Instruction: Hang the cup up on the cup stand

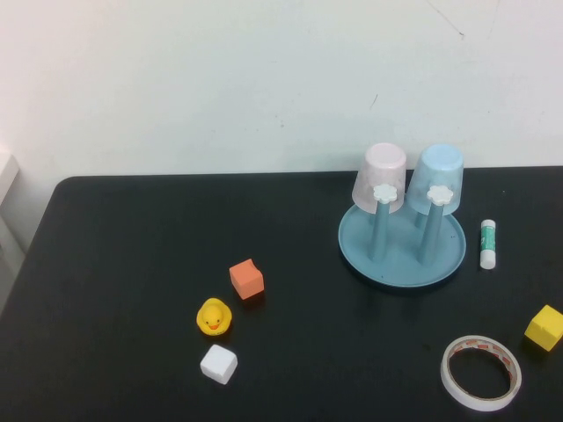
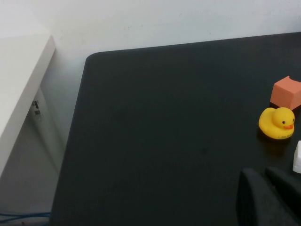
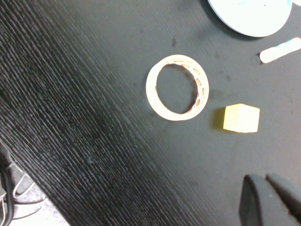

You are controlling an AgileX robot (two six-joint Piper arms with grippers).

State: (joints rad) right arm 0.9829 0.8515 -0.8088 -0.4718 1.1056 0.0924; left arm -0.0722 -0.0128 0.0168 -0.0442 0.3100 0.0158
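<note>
On the cup stand (image 1: 402, 251), the light blue cup (image 1: 436, 180) hangs upside-down.

An orange cube (image 1: 246, 280), a yellow duck (image 1: 214, 317) and a white cube (image 1: 218, 364) sit close together. A tape roll (image 1: 480, 373), a yellow cube (image 1: 544, 328) and a glue stick (image 1: 488, 243) lie apart on the black table (image 1: 114, 264).

A wide stretch of bare black table (image 1: 132, 237) is left open on the left and far side, where nothing stands in the way. Nearer the middle, passage is narrowed by an orange cube (image 1: 246, 280), a yellow duck (image 1: 214, 316) and a white cube (image 1: 218, 363), set close together. On the right, the cup stand (image 1: 402, 251) (with two cups upside down on its pegs) blocks the far side; a glue stick (image 1: 488, 243) lies just beside it. The near right corner is taken by a tape roll (image 1: 480, 372) and a yellow cube (image 1: 544, 327).
</note>
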